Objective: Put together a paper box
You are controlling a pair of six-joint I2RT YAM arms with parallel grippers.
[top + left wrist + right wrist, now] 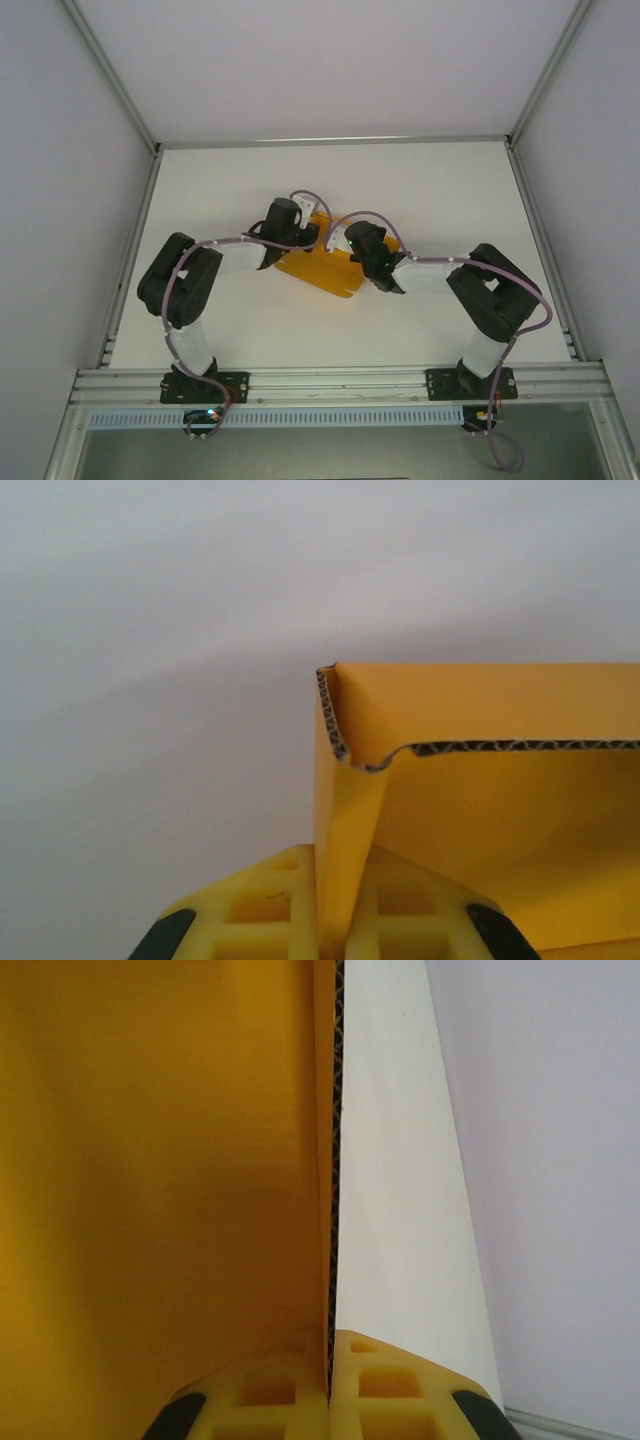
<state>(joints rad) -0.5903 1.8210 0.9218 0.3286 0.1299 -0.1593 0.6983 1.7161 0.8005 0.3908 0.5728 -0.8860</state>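
The paper box (322, 268) is an orange-yellow corrugated card sheet lying mid-table between both arms. My left gripper (308, 232) is at its far left part, shut on an upright folded flap of the paper box (345, 820); the flap's wavy cut edge shows above the yellow fingers (262, 905). My right gripper (350, 245) is at the sheet's right side, shut on a thin panel of the paper box (160, 1190), whose edge runs straight up from between the fingers (400, 1380).
The white table (440, 200) is walled by pale panels with metal rails at both sides and the back. The arm bases stand on the near rail (330, 380). Purple cables loop over both wrists.
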